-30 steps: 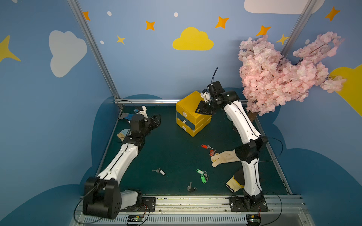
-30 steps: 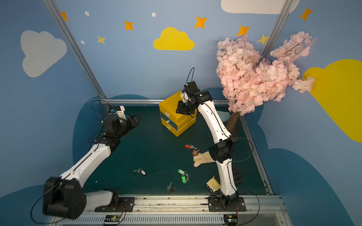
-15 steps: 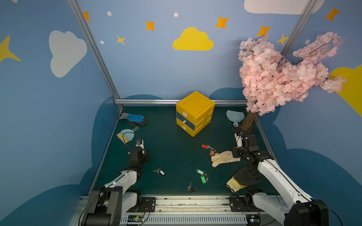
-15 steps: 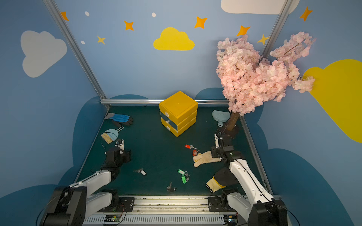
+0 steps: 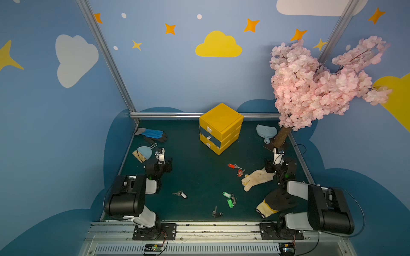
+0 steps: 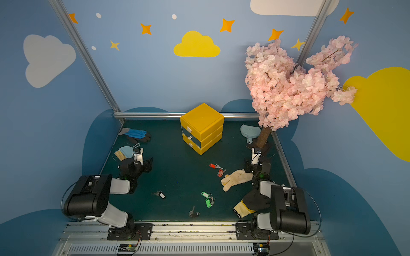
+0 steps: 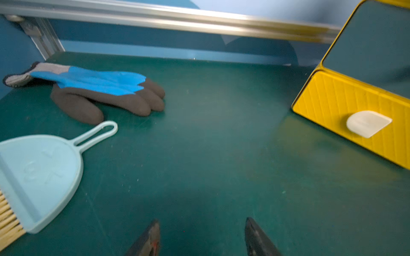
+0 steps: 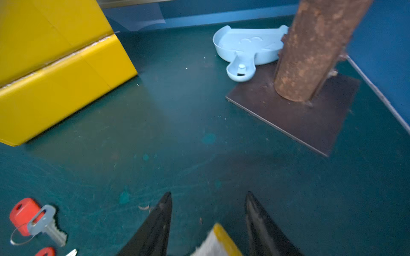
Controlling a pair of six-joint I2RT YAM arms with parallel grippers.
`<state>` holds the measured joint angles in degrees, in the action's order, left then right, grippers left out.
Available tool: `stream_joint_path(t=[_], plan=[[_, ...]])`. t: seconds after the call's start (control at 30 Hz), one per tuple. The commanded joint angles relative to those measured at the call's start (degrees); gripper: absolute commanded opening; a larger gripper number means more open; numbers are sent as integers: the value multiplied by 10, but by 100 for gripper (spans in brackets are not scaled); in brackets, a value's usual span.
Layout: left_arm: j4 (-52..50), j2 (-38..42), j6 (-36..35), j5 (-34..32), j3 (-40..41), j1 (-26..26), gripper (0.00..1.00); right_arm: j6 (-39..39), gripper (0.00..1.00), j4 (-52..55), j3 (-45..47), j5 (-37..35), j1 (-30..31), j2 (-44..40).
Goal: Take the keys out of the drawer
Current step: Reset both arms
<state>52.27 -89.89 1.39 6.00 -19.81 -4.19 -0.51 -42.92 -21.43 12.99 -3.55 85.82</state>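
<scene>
The yellow drawer unit (image 5: 220, 127) stands at the back middle of the mat, and all its drawers look pushed in. Several bunches of keys lie on the mat in front of it: red-tagged keys (image 5: 231, 165) (image 8: 28, 216), green-tagged keys (image 5: 228, 199), a black-and-white-tagged bunch (image 5: 182, 194) and a black-tagged one (image 5: 217, 213). My left gripper (image 5: 166, 163) (image 7: 202, 223) hangs low at the near left, open and empty. Beside a cream glove (image 5: 256, 179), my right gripper (image 5: 274, 167) (image 8: 208, 195) is open. A white and yellow cuff edge (image 8: 218, 240) shows between its fingers, not pinched.
A blue and brown glove (image 5: 153, 134) and a light blue hand brush (image 5: 142, 154) lie at the back left. A light blue dustpan (image 5: 266, 131) and the pink tree's trunk (image 5: 281, 138) on its brown base plate (image 8: 299, 119) stand at the back right. A black and yellow glove (image 5: 275, 204) lies under the right arm.
Both arms have pulled back from the far end, the right one off the drawer unit's top, and folded down at the near corners. Both grippers have opened wider.
</scene>
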Motion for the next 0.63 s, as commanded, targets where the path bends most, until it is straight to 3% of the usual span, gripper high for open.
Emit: stream_joint_path(t=[0.0,0.03,0.07,0.6], plan=[[-17,9,8,-13,-18,0,100,8,58,-148,14,57,-5,40],[-9,8,7,-13,-16,1,100,23,65,-113,6,17,-2,31],[4,3,7,-13,-13,1,100,25,96,-95,0,-21,9,28],[6,-2,-11,-12,-16,14,100,7,97,-116,5,-39,22,34]])
